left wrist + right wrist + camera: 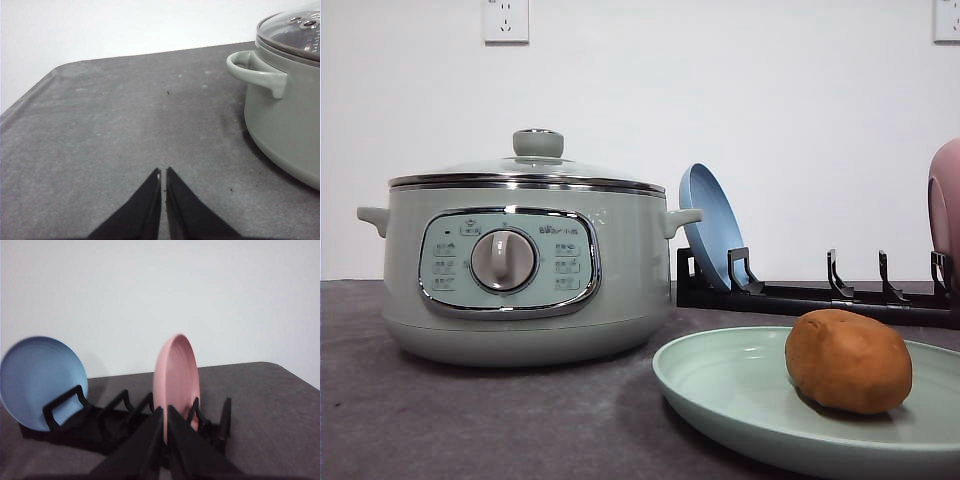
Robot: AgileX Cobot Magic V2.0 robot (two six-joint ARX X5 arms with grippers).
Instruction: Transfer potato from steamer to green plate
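The potato [848, 361] sits on the green plate [720, 385]. It is orange-brown and round like an egg. It rests on the right part of the plate, and the plate lies flat on the dark grey surface [470, 420], close to the camera in the front view.

The steamer [525, 255] stands to the left of the plate. The two are near each other but do not touch. The steamer's glass lid [530, 168] is on, with a little knob on top. A round grey dial [504, 260] sits in the middle of its front panel.

Behind the plate there is a black rack [800, 295]. A blue plate [712, 228] stands on its edge in the rack, leaning back a bit. A pink dish [176, 377] stands on its edge in the rack too, further to the right.

The left pincer [163, 175] is pressed together, with just a thin line between its two black tips. It holds nothing. It hangs over bare grey surface, with the steamer and its side handle [255, 72] beside it.

The right pincer [164, 412] is pressed together too and holds nothing. It points at the rack, right in front of the pink dish.
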